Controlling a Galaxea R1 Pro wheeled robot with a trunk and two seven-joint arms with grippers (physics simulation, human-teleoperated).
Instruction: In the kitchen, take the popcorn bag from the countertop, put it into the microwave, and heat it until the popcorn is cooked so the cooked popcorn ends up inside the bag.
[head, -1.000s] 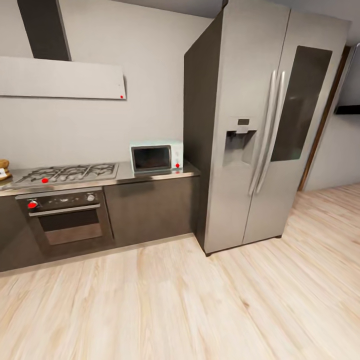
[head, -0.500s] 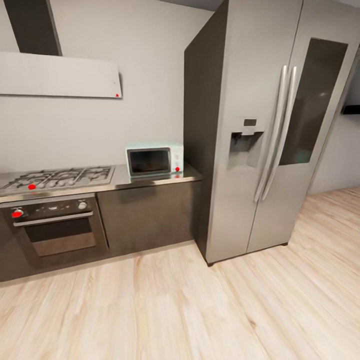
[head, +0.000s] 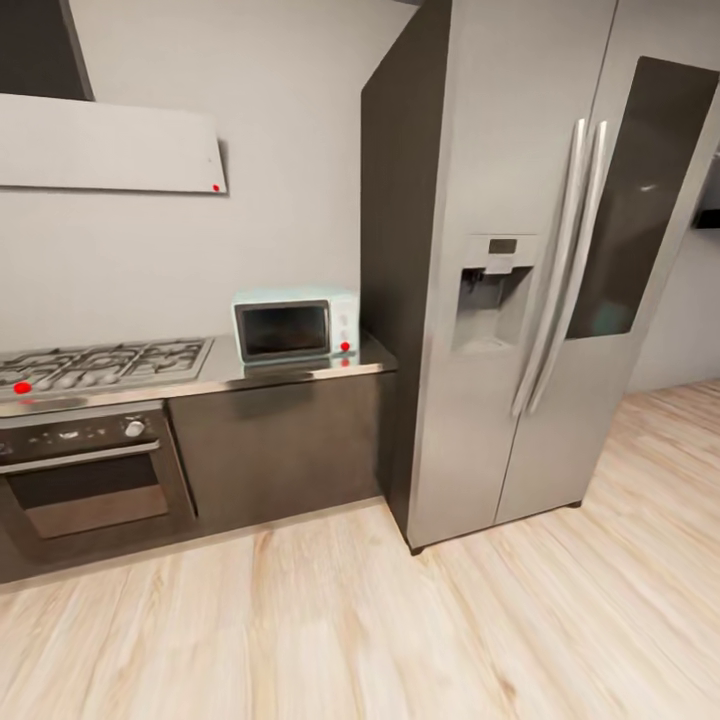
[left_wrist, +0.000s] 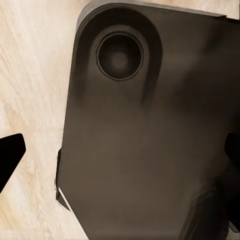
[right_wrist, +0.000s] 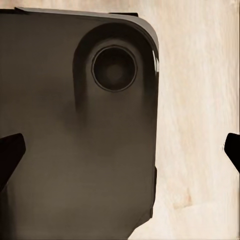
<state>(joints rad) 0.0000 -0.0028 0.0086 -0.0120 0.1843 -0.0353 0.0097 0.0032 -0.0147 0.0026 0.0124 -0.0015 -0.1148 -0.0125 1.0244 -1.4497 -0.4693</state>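
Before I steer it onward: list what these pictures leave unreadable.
- Countertop: cut off by the head view's left edge, so what lies farther along it is unseen.
- Microwave: inside hidden behind its dark glass door; knobs too small to read.
- Left gripper, right gripper: dark fingertips cropped at wrist view edges.

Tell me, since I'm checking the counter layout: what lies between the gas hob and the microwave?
In the head view, a bare strip of glossy countertop separates the gas hob from the microwave.
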